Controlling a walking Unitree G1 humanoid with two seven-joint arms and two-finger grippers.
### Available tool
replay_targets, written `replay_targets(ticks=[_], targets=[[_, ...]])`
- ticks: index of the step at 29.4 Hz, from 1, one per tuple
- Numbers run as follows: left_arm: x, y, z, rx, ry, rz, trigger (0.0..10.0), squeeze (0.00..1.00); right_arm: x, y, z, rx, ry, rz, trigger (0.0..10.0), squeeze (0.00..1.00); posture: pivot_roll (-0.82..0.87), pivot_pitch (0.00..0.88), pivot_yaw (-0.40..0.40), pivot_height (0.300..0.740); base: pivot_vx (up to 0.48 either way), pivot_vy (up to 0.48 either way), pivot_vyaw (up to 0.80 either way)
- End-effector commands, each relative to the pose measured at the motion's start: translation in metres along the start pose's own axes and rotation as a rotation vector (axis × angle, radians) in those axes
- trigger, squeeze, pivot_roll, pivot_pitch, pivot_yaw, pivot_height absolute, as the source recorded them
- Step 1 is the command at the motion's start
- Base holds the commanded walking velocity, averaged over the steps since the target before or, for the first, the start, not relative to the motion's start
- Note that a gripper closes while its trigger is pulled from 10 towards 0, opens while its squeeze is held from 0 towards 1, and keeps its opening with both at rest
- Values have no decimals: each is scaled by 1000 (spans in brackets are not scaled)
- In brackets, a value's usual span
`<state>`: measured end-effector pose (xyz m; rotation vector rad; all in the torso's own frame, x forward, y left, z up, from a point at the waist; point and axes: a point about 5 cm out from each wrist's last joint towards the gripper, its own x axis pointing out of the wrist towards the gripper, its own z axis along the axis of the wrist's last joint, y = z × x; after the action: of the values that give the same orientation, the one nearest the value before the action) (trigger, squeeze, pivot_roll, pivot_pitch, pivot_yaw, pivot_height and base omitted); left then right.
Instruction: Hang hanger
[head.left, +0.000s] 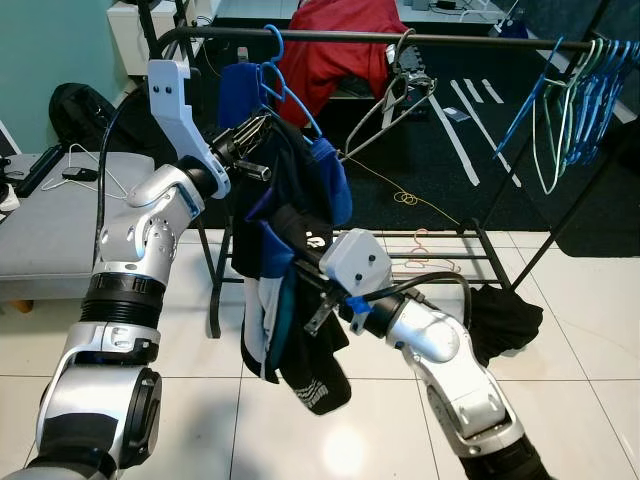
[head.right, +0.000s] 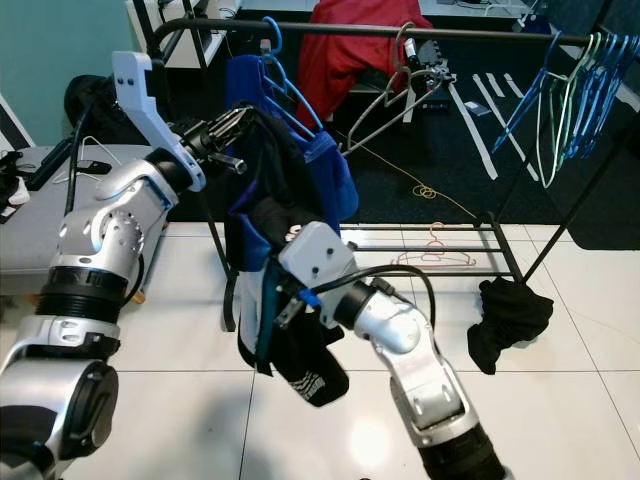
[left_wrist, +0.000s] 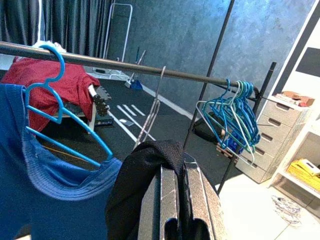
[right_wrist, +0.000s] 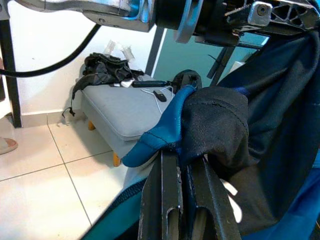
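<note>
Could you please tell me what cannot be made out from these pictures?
- Left claw fingertips: left wrist view, covered by the black-and-blue garment.
- Right claw fingertips: right wrist view, wrapped in the same fabric.
- Blue hanger lower bar: left wrist view, hidden under the garment's blue collar.
- Clothes rail left end: head views, behind the left arm.

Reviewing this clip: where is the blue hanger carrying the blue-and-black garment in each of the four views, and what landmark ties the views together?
Left eye view: blue hanger upper centre, hook at the black rail.
Right eye view: upper centre-left, hook by the rail.
Left wrist view: left side, hook over the rail.
Right wrist view: I can't make out the hanger; the garment is there.
Shared landmark: the rail, in three of the views.
</note>
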<state>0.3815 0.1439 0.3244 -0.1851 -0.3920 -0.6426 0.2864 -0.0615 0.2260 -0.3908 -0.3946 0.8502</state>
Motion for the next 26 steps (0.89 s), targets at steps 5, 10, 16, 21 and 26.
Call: replay_targets(ticks=[5, 10, 16, 21, 26], targets=[[1, -6, 13, -105, -106, -53, 0, 0, -2, 13, 0, 66, -17, 62, 10000, 0, -45, 208, -16, 740, 0, 0, 0], [3, -11, 31, -218, -214, -117, 0, 0, -2, 20, 4, 153, -35, 105, 10000, 1000, -46, 213, -14, 740, 0, 0, 0], [-1, -17, 56, -370, -368, -269, 0, 0, -17, 33, 0, 216, -38, 214, 10000, 0, -49, 219, -9, 740, 0, 0, 0], [-5, -9, 62, -461, -444, -309, 0, 0, -48, 9, -11, 187, -51, 18, 10000, 0, -58, 225, -5, 740, 0, 0, 0], [-6, -9, 59, -477, -437, -336, 0, 0, -67, -11, -22, 177, -47, -159, 10000, 0, -57, 228, -5, 740, 0, 0, 0]])
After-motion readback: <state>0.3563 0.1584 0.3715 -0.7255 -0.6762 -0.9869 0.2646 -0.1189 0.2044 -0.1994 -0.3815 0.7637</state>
